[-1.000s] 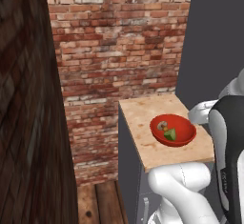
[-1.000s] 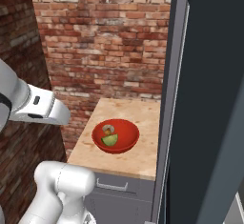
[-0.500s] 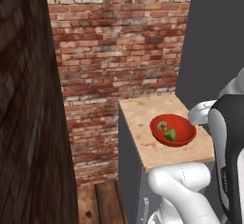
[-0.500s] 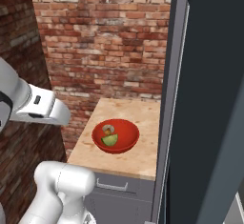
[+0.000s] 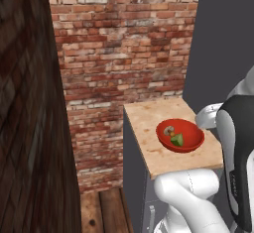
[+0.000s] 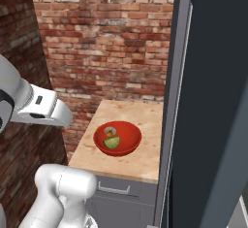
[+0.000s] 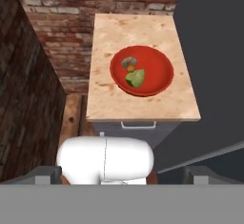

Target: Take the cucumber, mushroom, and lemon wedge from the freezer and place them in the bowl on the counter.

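Observation:
The red bowl (image 7: 157, 61) sits on the beige counter (image 7: 114, 32), below and ahead of my hand. In it lie the brown-capped mushroom (image 7: 128, 63) and the yellow-green lemon wedge (image 7: 135, 78), touching each other. The base views show the same bowl (image 5: 191, 137) (image 6: 128, 142) with the mushroom (image 5: 168, 129) (image 6: 110, 131) and the lemon wedge (image 5: 177, 139) (image 6: 112, 143) inside. My gripper (image 7: 123, 174) hangs high above the counter's front edge, open, with nothing between its fingertips (image 7: 47, 173). The cucumber is out of view. The dark freezer (image 6: 213, 101) stands to the counter's right.
A brick wall (image 5: 124, 43) runs behind the counter and a darker brick wall (image 5: 30, 128) closes the left side. A wood floor strip (image 7: 71, 116) lies between wall and cabinet. The grey drawer handle (image 7: 138, 124) faces me. The freezer's side (image 7: 214, 51) borders the counter.

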